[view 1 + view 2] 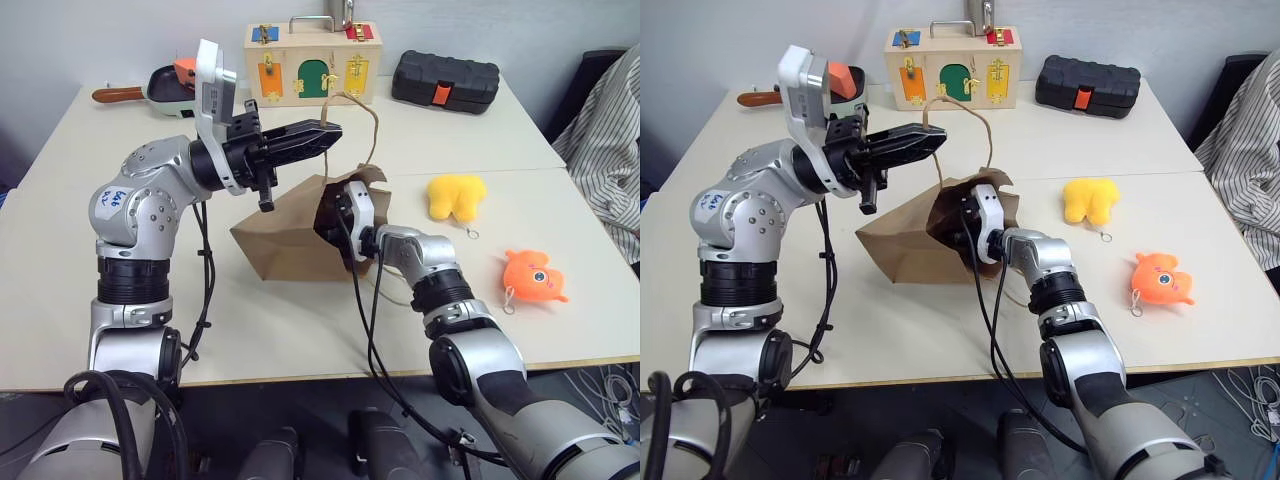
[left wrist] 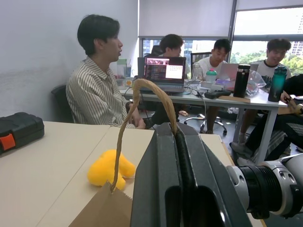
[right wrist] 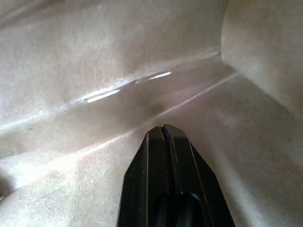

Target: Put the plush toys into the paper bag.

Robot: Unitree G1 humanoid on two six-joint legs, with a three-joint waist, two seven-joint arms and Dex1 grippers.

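The brown paper bag [image 1: 280, 240] lies tilted on the table's middle, its mouth turned toward the right. My left gripper [image 1: 333, 133] is raised above it, shut on the bag's cord handle [image 2: 142, 90], which loops up to the fingertips. My right gripper [image 3: 163, 130] is shut and reaches inside the bag, with only brown paper around it. The yellow plush toy [image 1: 456, 196] lies on the table right of the bag. The orange plush toy [image 1: 533, 275], with a round eye, sits nearer the right edge. Both toys lie outside the bag.
A wooden box with coloured doors [image 1: 313, 62] and a black case [image 1: 445, 80] stand at the back. A black pan with an orange piece [image 1: 165, 85] is at the back left. A person in a striped shirt [image 1: 610, 140] sits at the right edge.
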